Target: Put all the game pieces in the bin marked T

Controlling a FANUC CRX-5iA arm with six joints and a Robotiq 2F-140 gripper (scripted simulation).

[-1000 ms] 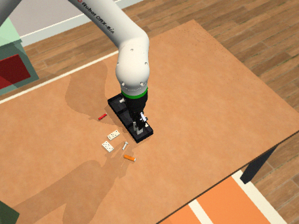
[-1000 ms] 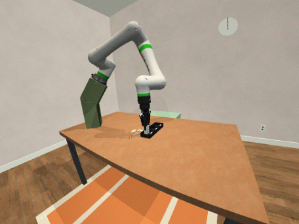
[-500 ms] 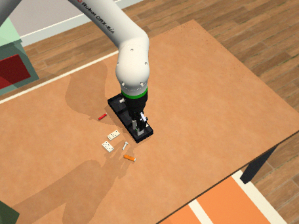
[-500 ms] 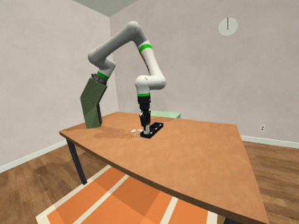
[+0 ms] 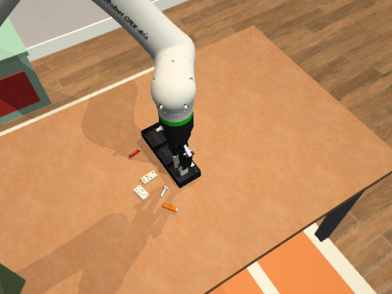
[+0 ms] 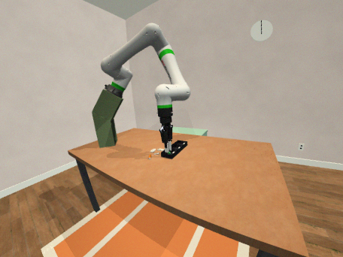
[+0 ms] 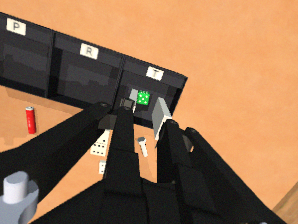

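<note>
A black row of three bins (image 5: 171,155) is marked P (image 7: 25,55), R (image 7: 87,72) and T (image 7: 150,92). A green die (image 7: 142,97) lies inside bin T. My gripper (image 7: 145,103) hangs right over bin T (image 5: 187,173), its fingers a little apart and no longer pressing on the die. It also shows in the exterior view (image 6: 167,149). Two white dominoes (image 5: 149,176) (image 5: 141,192) lie on the table to the left of the bins. They show partly in the wrist view (image 7: 99,146) behind my fingers.
A small bolt (image 5: 163,191), an orange cylinder (image 5: 169,207) and a red cylinder (image 5: 134,153) lie on the table near the dominoes. The bolt (image 7: 142,146) and the red cylinder (image 7: 31,120) show in the wrist view too. The arm's green base (image 6: 106,116) stands at the left end of the table.
</note>
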